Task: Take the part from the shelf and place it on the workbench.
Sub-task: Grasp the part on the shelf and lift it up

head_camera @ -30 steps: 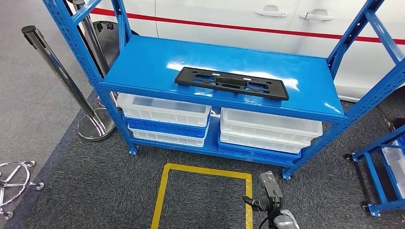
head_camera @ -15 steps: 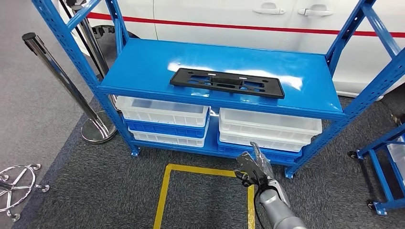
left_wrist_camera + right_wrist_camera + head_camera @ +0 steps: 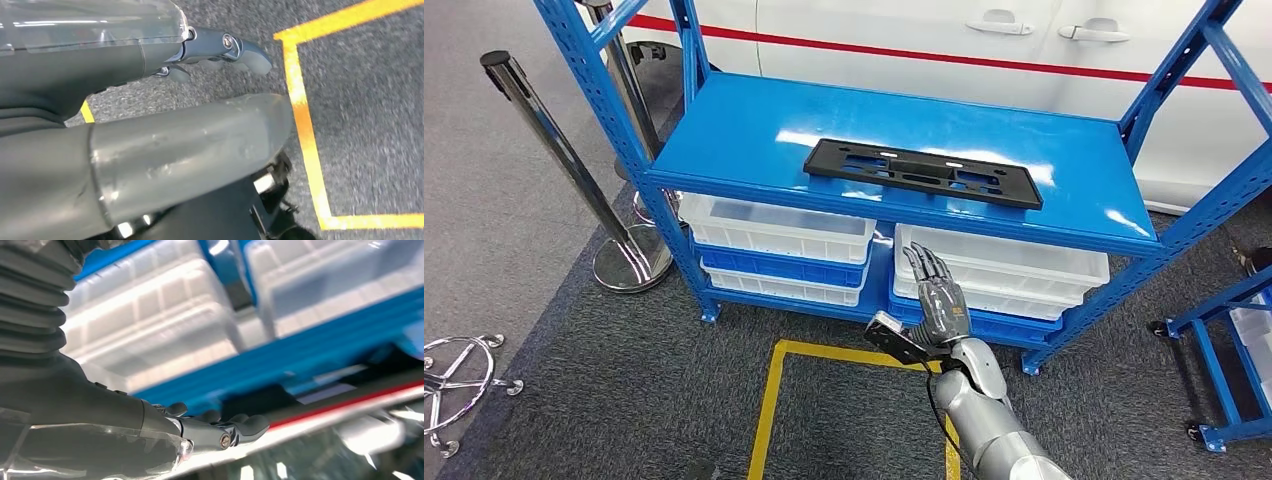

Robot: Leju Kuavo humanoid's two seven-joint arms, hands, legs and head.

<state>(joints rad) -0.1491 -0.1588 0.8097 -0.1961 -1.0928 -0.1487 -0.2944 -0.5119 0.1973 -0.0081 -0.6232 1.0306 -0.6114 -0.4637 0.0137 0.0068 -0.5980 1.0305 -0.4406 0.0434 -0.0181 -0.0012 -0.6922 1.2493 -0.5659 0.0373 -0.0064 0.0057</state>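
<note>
The shelf [image 3: 724, 130] looks like painted metal, bright blue and glossy enough to throw white glare off the top deck. The part [image 3: 921, 173] on it is matt black plastic, barely any shine. Bins [image 3: 774, 232] underneath are white plastic, a bit translucent and milky, stacked with solid blue plastic ones. The stanchion pole [image 3: 554, 140] is polished chrome, mirror smooth, same for its base. Floor is rough grey carpet [image 3: 624, 390] with flat yellow tape [image 3: 769, 410] stuck on it. The right hand [image 3: 939, 300] is grey metal-looking with dark fingers, arm brushed silver. In the left wrist view the left hand [image 3: 150, 145] has a smooth grey thumb, slightly scuffed, and a clear glossy cover. The car body [image 3: 904, 30] behind is glossy white paint.
</note>
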